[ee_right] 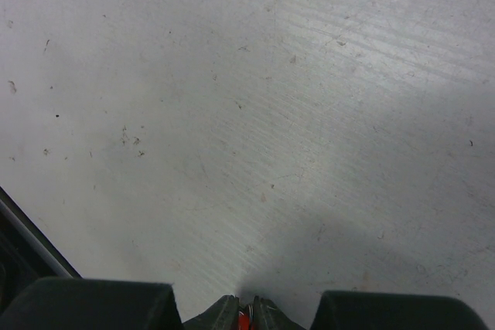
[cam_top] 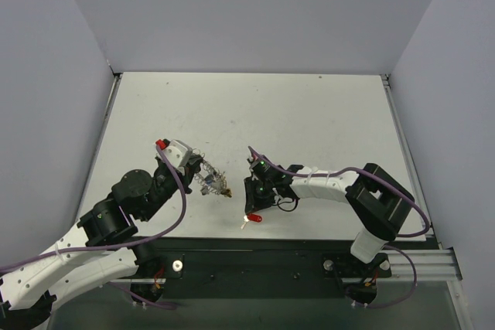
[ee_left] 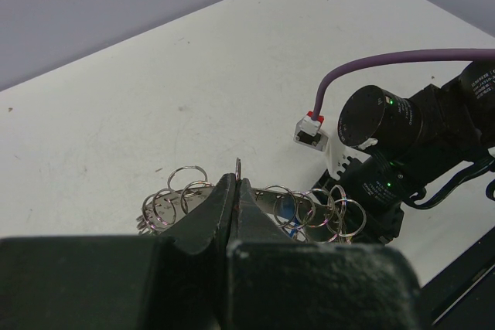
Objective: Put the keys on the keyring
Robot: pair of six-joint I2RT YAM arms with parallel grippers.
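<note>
Grip and approach. The left pincer is clenching the rim of the keyring, whose long axis is slanting away from those tips toward the near right, ending in a gold tag. Right of the keyring, apart from it, the right pincer is pointing down at the bench, its tips pinching a red key. The key is lying right of the tag, so a leftward carry by the right arm is probably coming.
</note>
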